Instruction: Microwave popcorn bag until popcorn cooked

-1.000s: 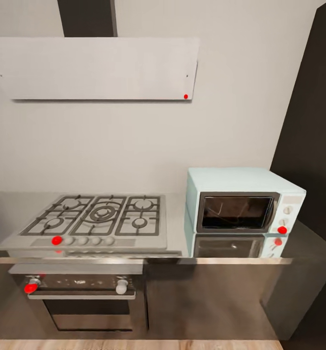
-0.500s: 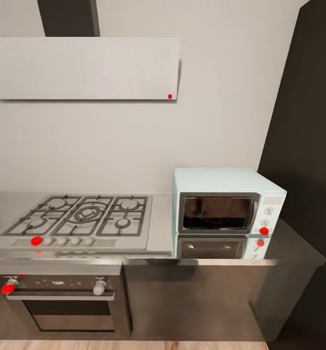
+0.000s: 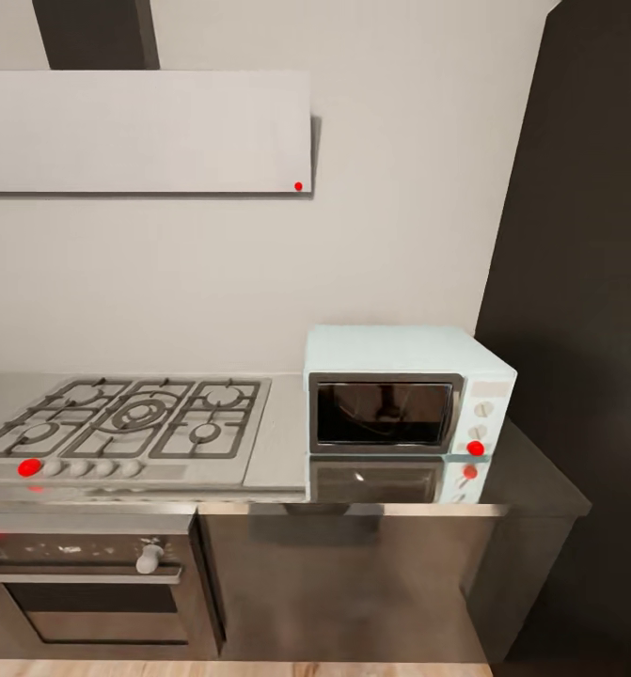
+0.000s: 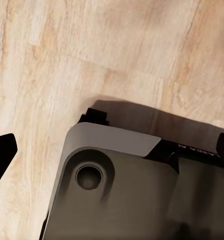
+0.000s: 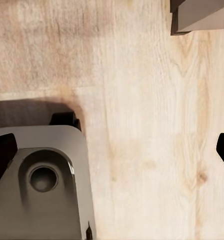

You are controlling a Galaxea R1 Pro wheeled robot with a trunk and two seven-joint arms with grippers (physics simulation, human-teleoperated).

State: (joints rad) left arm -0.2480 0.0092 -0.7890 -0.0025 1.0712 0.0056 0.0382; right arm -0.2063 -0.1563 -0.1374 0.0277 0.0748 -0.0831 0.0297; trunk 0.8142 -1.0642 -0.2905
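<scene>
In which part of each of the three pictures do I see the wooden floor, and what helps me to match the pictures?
Head view: the wooden floor is a thin strip along the bottom edge, under the cabinet fronts.
Left wrist view: the floor lies behind the robot's grey base.
Right wrist view: the floor lies beside the grey base.
Shared landmark: the pale wood grain; the base with its round hole links both wrist views.
</scene>
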